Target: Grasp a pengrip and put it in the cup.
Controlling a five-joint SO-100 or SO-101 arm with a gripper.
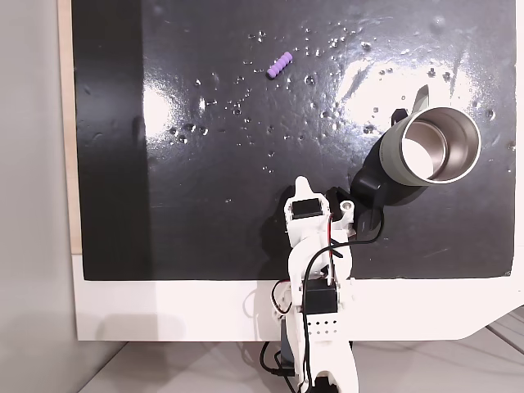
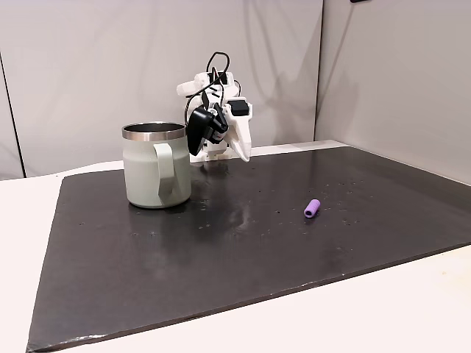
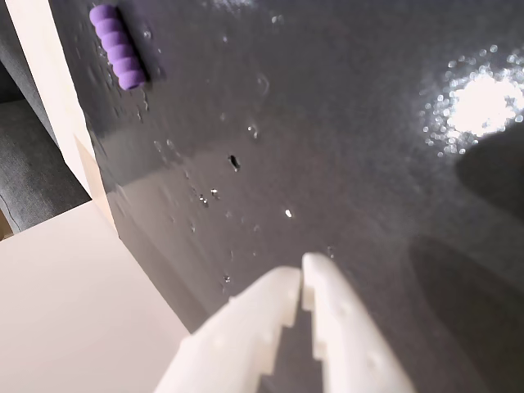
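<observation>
The pengrip [image 1: 280,64] is a small light-purple ribbed cylinder lying on the black mat, far from the arm; it also shows on the mat [image 2: 312,208] and at the wrist view's top left [image 3: 119,45]. The steel cup [image 1: 434,146] stands upright with its handle [image 2: 165,171] facing a fixed camera, and nothing shows inside it. My white gripper [image 3: 301,268] is shut, its fingertips together with nothing between them. It [image 1: 303,185] hangs above the mat just beside the cup [image 2: 241,151], well away from the pengrip, folded close to the arm's base.
The black mat [image 1: 205,164] carries scattered water drops and glare patches. It lies on a white table [image 1: 164,311], whose edge runs near the pengrip in the wrist view. Grey walls [image 2: 88,66] stand behind the arm.
</observation>
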